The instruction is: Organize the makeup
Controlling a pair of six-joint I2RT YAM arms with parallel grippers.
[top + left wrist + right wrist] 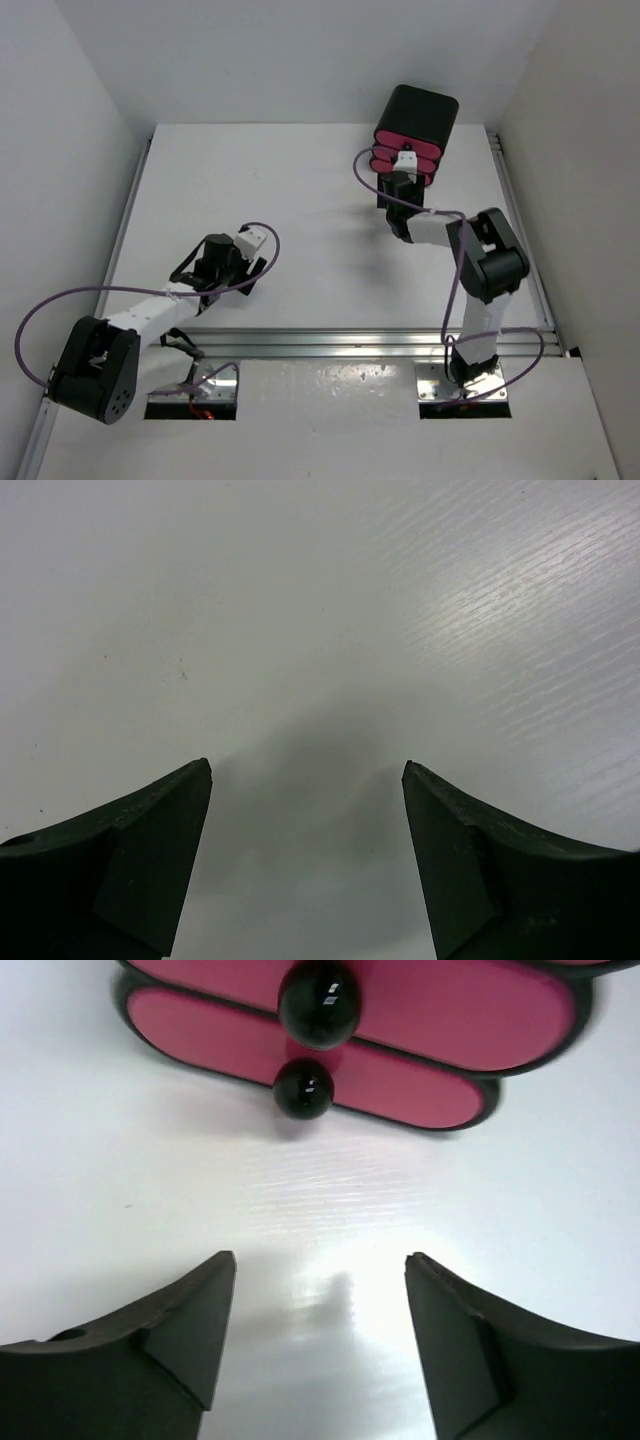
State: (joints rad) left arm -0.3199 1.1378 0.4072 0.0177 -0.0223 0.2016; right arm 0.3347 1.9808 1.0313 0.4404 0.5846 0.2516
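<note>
No makeup item shows in any view. My left gripper (234,272) is open and empty, low over bare white table at the left middle; in the left wrist view (307,767) only table lies between its fingers. My right gripper (398,182) is open and empty, low over the table just in front of the black box with pink drawers (418,118). The right wrist view (320,1256) shows two pink drawer fronts (450,1020) with round black knobs (302,1088) a short way ahead of the fingertips.
The box stands at the back right, tilted, its drawer fronts facing my right arm. White walls close in the table on the left, back and right. A metal rail (350,342) runs along the near edge. Purple cables loop from both arms.
</note>
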